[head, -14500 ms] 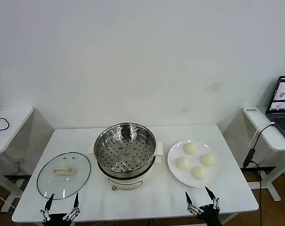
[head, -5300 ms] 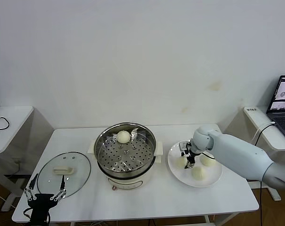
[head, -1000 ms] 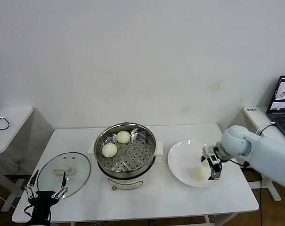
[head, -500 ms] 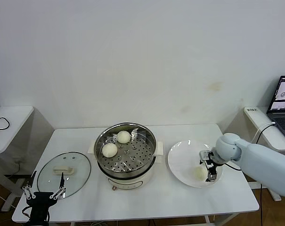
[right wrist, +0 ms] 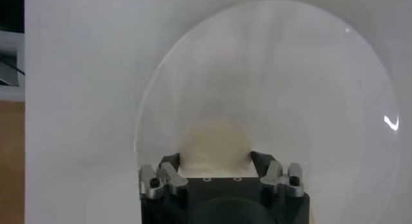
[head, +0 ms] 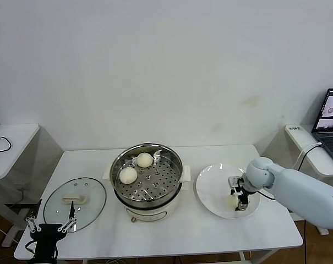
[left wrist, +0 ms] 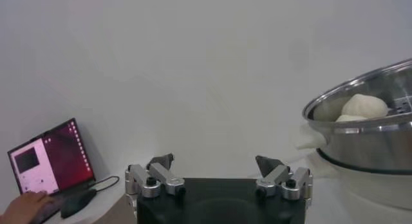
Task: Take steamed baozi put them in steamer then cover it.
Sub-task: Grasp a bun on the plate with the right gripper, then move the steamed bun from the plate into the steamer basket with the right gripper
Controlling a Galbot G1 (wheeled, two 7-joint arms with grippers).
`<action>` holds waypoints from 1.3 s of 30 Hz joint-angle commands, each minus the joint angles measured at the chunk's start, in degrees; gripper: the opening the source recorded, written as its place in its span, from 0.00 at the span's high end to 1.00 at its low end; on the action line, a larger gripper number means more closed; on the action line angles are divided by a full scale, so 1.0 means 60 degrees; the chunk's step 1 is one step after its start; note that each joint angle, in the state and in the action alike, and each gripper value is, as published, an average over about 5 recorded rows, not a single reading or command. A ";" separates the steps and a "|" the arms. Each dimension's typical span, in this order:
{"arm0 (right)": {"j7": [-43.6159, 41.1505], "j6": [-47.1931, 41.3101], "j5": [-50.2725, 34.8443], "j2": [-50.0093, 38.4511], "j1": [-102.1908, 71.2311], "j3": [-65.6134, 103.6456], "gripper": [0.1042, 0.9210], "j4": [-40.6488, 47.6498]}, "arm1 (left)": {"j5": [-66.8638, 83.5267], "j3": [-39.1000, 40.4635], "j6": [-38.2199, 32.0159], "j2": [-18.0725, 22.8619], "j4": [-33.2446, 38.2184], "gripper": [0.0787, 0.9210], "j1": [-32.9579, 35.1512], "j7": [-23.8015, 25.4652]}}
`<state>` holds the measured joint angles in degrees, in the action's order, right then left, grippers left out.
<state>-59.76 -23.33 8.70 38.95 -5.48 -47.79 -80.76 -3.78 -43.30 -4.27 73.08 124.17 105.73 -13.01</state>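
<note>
Head view: two small round off-white dough buns [head: 145,159] lie in the shiny round perforated stainless-steel steamer basket [head: 168,155] at the middle of the white tabletop [head: 172,234], one at the far side and one to its left. The flat round white plate [head: 212,187] on the right now shows only one bun [head: 230,201] on its near side — a second ago the right gripper [head: 238,193] hung over that plate with its jaws spread, and it has since dropped onto the bun and its jaws have drawn in on either side of it. Whether they already pinch it firmly I cannot tell; the bun sits on the plate, not lifted. The round clear glass lid with a cream handle [head: 74,200] lies flat at the left, and the left gripper [head: 49,228] waits at the near left edge just beside it, jaws spread as before.

Left wrist view: the left jaws stand wide apart with nothing between them; the steamer's rim and two buns show beyond.

Right wrist view: the bun fills the space between the right jaws, the plate beneath it.

By my judgement the third transfer is starting — a lift and carry leftward to the steamer comes next, with the cover yet to go on.
</note>
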 commanded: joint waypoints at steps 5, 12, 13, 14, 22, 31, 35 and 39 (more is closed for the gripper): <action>-0.0501 -0.0069 -0.0435 -0.0332 0.0751 -0.0055 0.36 -0.0221 | 0.0005 0.0006 -0.0004 -0.0037 0.0015 0.12 -0.0005 -0.0024; -0.0747 -0.0098 -0.1439 -0.0398 0.3288 -0.0827 0.37 -0.0425 | 0.0008 0.0043 0.0008 -0.0080 0.0044 0.12 -0.0040 -0.0035; -0.0758 -0.0105 -0.1592 -0.0333 0.3626 -0.0947 0.37 -0.0405 | 0.0009 0.0056 0.0008 -0.0080 0.0046 0.12 -0.0048 -0.0037; -0.0769 -0.0117 -0.1729 -0.0253 0.3916 -0.1058 0.37 -0.0386 | 0.0009 0.0070 0.0008 -0.0079 0.0046 0.12 -0.0057 -0.0039; -0.0628 -0.0382 -0.2902 0.1149 0.6233 -0.2056 0.36 -0.0396 | 0.0026 0.0108 0.0004 -0.0099 0.0042 0.12 -0.0108 -0.0063; -0.0166 -0.0276 -0.3826 0.3208 0.7065 -0.2719 0.36 -0.0563 | 0.0051 -0.0043 -0.0005 -0.0047 0.0056 0.12 -0.0094 -0.0146; 0.0164 0.0410 -0.4164 0.3953 0.6788 -0.2995 0.36 -0.0678 | 0.0045 -0.0086 0.0002 0.0003 0.0102 0.12 -0.0066 -0.0162; 0.0459 0.1011 -0.4045 0.4568 0.6505 -0.3438 0.36 -0.0690 | 0.0043 -0.0172 0.0003 0.0023 0.0169 0.12 -0.0019 -0.0162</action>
<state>-59.91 -22.74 -11.91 55.80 30.88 -63.50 -84.53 -3.50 -43.83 -4.29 73.15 124.85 105.40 -13.96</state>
